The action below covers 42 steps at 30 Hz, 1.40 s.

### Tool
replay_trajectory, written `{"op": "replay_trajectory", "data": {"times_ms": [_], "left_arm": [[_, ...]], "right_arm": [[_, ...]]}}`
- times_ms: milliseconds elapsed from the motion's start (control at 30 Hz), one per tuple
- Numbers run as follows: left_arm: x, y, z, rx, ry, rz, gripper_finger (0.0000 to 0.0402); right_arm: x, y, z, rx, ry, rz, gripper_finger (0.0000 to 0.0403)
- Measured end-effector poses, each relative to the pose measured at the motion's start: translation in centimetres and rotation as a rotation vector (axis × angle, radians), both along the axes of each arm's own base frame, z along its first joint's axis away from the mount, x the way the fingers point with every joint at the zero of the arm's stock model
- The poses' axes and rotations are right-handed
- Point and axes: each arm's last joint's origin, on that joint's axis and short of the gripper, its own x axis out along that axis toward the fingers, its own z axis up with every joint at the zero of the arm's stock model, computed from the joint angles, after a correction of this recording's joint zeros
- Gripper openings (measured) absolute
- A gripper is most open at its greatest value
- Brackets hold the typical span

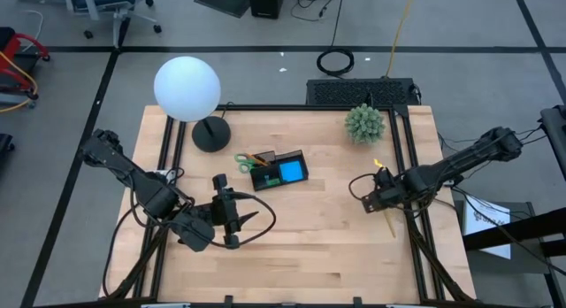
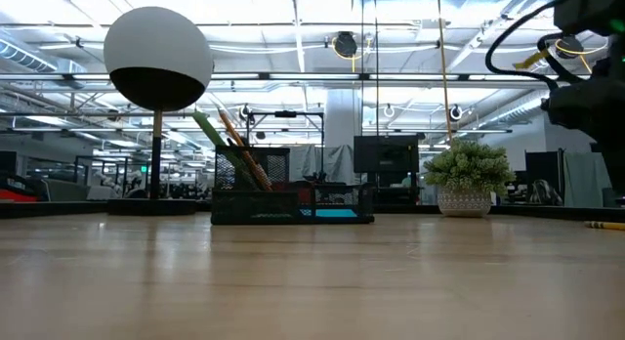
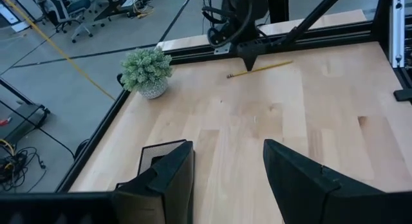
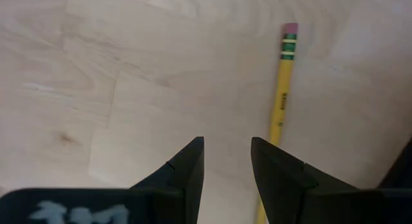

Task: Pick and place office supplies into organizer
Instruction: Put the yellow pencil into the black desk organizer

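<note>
Left gripper (image 1: pixel 237 221): high over the table's left front area, fingers spread wide, nothing between them; bare wood lies ahead of it.
Right gripper (image 1: pixel 382 195): hanging above the table's right side, near the right rail; fingers (image 4: pixel 187 169) parted by a narrow gap, empty.
Yellow pencil (image 4: pixel 282 102): flat on the wood just beside the right gripper's fingers, pink eraser end pointing away, close to the right edge.
Organizer (image 1: pixel 279 171): mid-table, toward the back; green-handled scissors (image 1: pixel 245 161) and pencils stand in its left end, blue sticky pad (image 1: pixel 291 173) in its right part.
Lamp (image 1: pixel 188 91): back left.
Plant (image 1: pixel 364 122): back right.
Open room: wide bare wood between both grippers and along the front edge.
</note>
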Motion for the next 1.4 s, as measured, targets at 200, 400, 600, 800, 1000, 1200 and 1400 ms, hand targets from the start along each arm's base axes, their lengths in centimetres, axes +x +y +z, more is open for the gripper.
{"op": "replay_trajectory", "data": {"times_ms": [200, 400, 600, 800, 1000, 1200, 1400], "left_arm": [[0.2, 0.3, 0.0, -0.006, -0.002, 0.013, 0.0196], [0.2, 0.3, 0.0, -0.009, -0.003, 0.016, 0.0196], [0.2, 0.3, 0.0, -0.008, -0.003, 0.015, 0.0196], [0.2, 0.3, 0.0, -0.008, -0.002, 0.015, 0.0196], [0.2, 0.3, 0.0, -0.009, -0.003, 0.015, 0.0196], [0.2, 0.3, 0.0, -0.008, -0.002, 0.015, 0.0196], [0.2, 0.3, 0.0, -0.009, -0.002, 0.015, 0.0196]], "right_arm": [[0.0, 0.0, -0.3, -0.008, 0.025, 0.024, 0.0118], [0.1, 0.0, -0.3, -0.019, 0.02, 0.045, 0.0118], [0.5, 0.2, -0.7, -0.027, 0.037, 0.066, 0.0118], [1.9, 0.8, -0.5, -0.06, 0.124, 0.113, 0.0118], [2.8, 1.1, 0.4, -0.122, 0.316, 0.109, 0.0118], [3.5, 1.4, 0.8, -0.13, 0.345, 0.11, 0.0118], [2.5, 1.1, 1.2, -0.144, 0.464, 0.079, 0.0118]]}}
